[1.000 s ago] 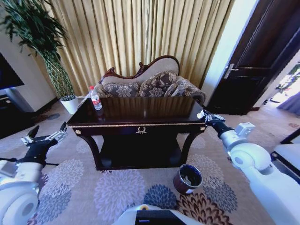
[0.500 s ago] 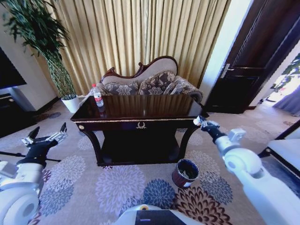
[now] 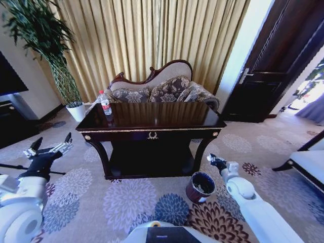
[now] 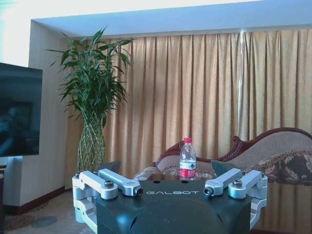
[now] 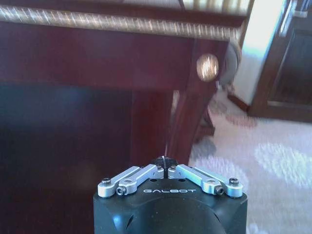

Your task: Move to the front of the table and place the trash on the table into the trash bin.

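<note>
The table (image 3: 152, 134) stands straight ahead, dark and glossy. At its far left corner a piece of trash, a clear bottle (image 3: 105, 104) with a red cap, stands upright; the left wrist view shows the bottle (image 4: 187, 159) beyond my left gripper (image 4: 165, 171). My left gripper (image 3: 49, 147) is open, held higher than the tabletop and left of the table. The maroon trash bin (image 3: 201, 187) sits on the carpet by the table's front right leg, with pale scraps inside. My right gripper (image 3: 216, 162) hangs shut just right of the bin. In the right wrist view, the right gripper (image 5: 165, 162) faces the table leg (image 5: 187, 126).
A patterned sofa (image 3: 162, 91) stands behind the table before gold curtains. A tall plant in a white pot (image 3: 76, 112) is at the back left, near a black TV stand (image 3: 12, 121). A dark door (image 3: 273, 76) is on the right, and a chair edge (image 3: 309, 162) lies far right.
My right arm has dropped from the table's front right corner to beside the trash bin. The camera shifted slightly at first. The left arm and bottle have stayed put.
</note>
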You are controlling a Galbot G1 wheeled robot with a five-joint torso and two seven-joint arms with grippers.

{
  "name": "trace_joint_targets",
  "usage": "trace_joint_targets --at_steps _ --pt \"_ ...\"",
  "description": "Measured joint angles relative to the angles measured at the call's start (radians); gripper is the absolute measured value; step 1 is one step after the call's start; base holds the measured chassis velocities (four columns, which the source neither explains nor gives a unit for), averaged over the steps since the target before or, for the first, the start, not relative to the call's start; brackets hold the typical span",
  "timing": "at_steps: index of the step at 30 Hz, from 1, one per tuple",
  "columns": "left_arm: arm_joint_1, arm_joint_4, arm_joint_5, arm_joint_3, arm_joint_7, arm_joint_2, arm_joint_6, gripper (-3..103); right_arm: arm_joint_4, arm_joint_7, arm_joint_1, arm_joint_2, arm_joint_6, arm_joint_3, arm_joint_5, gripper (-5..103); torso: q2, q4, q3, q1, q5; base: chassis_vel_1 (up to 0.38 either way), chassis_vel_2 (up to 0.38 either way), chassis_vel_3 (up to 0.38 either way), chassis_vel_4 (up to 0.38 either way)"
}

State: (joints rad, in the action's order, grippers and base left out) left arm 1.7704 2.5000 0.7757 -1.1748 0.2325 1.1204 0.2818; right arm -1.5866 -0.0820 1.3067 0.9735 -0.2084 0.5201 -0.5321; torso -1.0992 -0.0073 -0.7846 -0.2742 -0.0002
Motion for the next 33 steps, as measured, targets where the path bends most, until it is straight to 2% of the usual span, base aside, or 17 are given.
trace_joint_targets --at_steps 5,14,24,27,29,30,31,33 --pt "-0.005 0.000 -0.002 0.009 0.001 0.001 0.000 100 0.132 0.026 -0.040 0.016 0.018 -0.020 0.039 0 0.000 0.0000 0.000 0.000 -0.0003 0.000 0.000 0.000 0.000" --pt "-0.007 0.000 -0.021 0.037 0.002 0.003 0.000 100 0.413 0.051 -0.143 0.066 0.126 -0.097 0.098 0 0.000 0.0002 0.000 0.000 0.0000 0.000 0.000 0.000 0.000" --pt "-0.005 0.000 -0.018 0.028 0.003 -0.006 0.000 100 0.524 0.062 -0.196 0.088 0.184 -0.120 0.155 0 0.000 0.0000 0.000 0.000 0.0000 0.000 0.000 0.000 0.000" --pt "-0.005 0.000 -0.018 0.034 0.003 -0.006 -0.001 100 0.540 0.061 -0.200 0.088 0.192 -0.119 0.163 16 0.000 -0.0001 0.000 0.000 -0.0001 0.000 0.000 0.000 0.000" --pt "-0.005 0.000 -0.018 0.037 0.003 -0.006 -0.001 100 0.543 0.061 -0.200 0.088 0.193 -0.118 0.163 16 0.000 0.0000 0.000 0.000 -0.0001 0.000 0.000 0.000 0.000" --pt "-0.006 0.000 -0.018 0.039 0.003 -0.006 -0.001 100 0.545 0.061 -0.199 0.087 0.194 -0.117 0.162 21 0.000 0.0000 0.000 0.000 -0.0001 0.000 0.000 0.000 0.000" --pt "-0.006 0.000 -0.018 0.039 0.003 -0.006 -0.001 100 0.545 0.061 -0.199 0.087 0.194 -0.117 0.162 21 0.000 0.0000 0.000 0.000 -0.0001 0.000 0.000 0.000 0.000" --pt "-0.008 0.000 -0.018 0.042 0.003 -0.007 -0.001 100 0.549 0.061 -0.197 0.085 0.195 -0.114 0.160 32 0.000 -0.0001 0.000 0.000 -0.0001 0.000 0.000 0.000 0.000"
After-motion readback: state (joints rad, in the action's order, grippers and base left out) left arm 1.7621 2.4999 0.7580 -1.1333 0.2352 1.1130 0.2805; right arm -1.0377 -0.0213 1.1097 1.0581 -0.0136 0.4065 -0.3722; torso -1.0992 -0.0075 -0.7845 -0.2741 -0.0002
